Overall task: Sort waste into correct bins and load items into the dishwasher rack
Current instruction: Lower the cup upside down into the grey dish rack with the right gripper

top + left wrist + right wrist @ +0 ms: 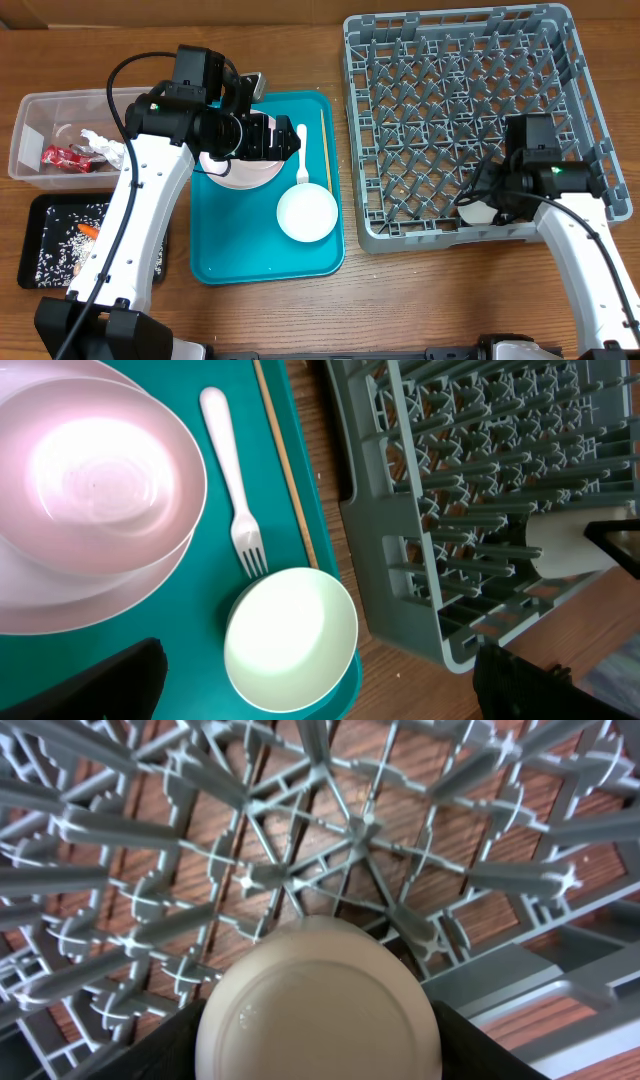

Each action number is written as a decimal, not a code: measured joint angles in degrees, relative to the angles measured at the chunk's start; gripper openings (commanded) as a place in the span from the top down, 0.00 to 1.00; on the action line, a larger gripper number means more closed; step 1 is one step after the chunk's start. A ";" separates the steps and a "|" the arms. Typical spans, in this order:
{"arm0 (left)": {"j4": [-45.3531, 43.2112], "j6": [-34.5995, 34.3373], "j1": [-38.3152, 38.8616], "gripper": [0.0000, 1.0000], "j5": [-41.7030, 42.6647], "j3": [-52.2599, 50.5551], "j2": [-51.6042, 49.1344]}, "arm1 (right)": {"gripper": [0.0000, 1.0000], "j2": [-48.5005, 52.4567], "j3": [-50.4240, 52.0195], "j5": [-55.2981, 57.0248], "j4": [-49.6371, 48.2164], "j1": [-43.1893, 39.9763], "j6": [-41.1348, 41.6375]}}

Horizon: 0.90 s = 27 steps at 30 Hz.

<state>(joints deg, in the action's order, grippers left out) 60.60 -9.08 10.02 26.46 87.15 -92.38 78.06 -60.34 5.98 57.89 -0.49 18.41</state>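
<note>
Fingers of the right gripper (320,1055) are clamped on either side of a white cup (318,1000), holding it over the grid floor of the grey rack (450,100), close to the rack's near wall. The cup's round end faces the wrist camera.

The left gripper (320,685) hangs over the teal tray (230,255) with its fingers spread wide and nothing between them. On that tray a pink bowl (95,470) sits on a pink plate (60,610). A white fork (232,480) lies just beside them, tines toward a white bowl (290,640), and a thin tan chopstick (285,470) lies along the tray's edge nearest the rack.

The clear tub (40,110) holds a red wrapper (62,156) and crumpled tissues (100,145). The black tray (35,215) holds scattered rice (60,250) and a piece of carrot (88,231).
</note>
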 measured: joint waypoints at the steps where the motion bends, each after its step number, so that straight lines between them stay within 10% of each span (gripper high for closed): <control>1: 0.02 0.00 0.00 0.00 0.00 0.00 0.00 | 0.25 0.00 0.11 -0.04 0.00 0.00 0.00; 7: 0.00 0.00 0.00 0.00 0.00 0.00 0.00 | 0.00 0.00 0.13 -0.46 -0.22 0.00 0.07; 27: 0.02 0.00 0.00 0.00 0.00 0.00 0.00 | 0.16 -3.02 -0.39 -5.60 4.31 -2.38 -0.98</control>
<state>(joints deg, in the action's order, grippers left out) 60.62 -9.08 10.02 26.46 87.15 -92.38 75.05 -60.73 0.38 62.19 -2.87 17.43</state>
